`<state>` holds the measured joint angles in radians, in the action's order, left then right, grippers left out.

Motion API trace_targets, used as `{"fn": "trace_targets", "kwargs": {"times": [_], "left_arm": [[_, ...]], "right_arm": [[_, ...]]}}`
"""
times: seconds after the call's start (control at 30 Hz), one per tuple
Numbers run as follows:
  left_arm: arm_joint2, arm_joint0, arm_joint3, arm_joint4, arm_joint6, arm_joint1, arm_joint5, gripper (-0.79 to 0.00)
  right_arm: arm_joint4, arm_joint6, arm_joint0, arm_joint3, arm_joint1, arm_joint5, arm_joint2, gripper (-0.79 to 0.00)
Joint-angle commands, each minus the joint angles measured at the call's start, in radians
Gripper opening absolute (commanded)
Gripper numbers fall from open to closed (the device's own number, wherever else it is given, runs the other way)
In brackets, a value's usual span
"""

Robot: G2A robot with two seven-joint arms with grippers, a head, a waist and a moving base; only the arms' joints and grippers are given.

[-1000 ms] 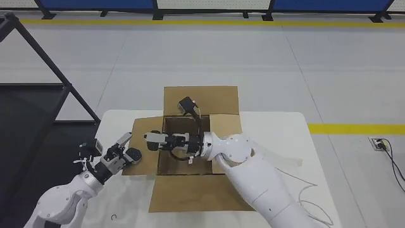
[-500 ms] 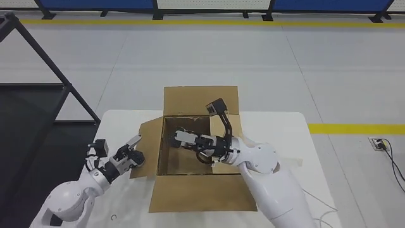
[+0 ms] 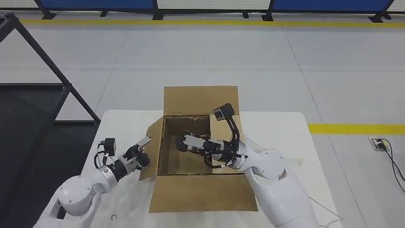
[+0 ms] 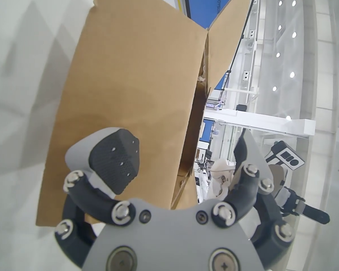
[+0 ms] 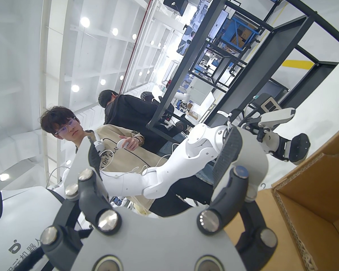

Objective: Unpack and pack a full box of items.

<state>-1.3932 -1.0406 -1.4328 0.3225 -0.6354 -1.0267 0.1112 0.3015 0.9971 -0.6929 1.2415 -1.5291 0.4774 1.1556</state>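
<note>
Cardboard box [image 3: 201, 193] open, centre frame, on white table [image 3: 120, 123]. Left pincer [image 3: 143, 151] apart, facing frame-left flap [image 4: 124, 85]. Right pincer [image 3: 182, 142] apart, above box opening.

Box [image 3: 202, 193] mouth open from above; its 9 o'clock flap [image 3: 154, 145] slopes down and outward in front of the left pincer's [image 3: 143, 151] spread fingers.

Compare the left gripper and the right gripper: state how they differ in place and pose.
The left gripper sits outside the box, at its lowered side flap, while the right gripper hangs over the box's opening. In the left wrist view, the side flap's edge lies in front of the left gripper's fingers, whereas the right gripper has no flap in front of its own. Both are open.
</note>
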Motion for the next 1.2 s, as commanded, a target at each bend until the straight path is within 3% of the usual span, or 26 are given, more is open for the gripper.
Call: {"fn": "trace_targets", "kwargs": {"times": [0.0,0.47,0.63,1.17], "left_arm": [[0.007,0.005,0.003,-0.007,-0.001,-0.001,0.005,0.000],[0.036,0.032,0.039,-0.024,-0.005,-0.008,0.011,0.000],[-0.013,0.026,0.030,0.014,0.020,-0.005,-0.017,0.000],[-0.239,-0.112,-0.277,0.032,0.038,0.022,-0.100,0.000]], "right_arm": [[0.003,0.002,0.000,0.001,0.002,-0.001,-0.001,0.000],[0.021,0.019,0.016,-0.009,0.011,-0.001,-0.019,0.000],[0.024,0.020,0.020,-0.012,0.014,-0.002,-0.026,0.000],[-0.018,-0.036,0.009,-0.002,0.031,-0.014,-0.016,0.000]]}}
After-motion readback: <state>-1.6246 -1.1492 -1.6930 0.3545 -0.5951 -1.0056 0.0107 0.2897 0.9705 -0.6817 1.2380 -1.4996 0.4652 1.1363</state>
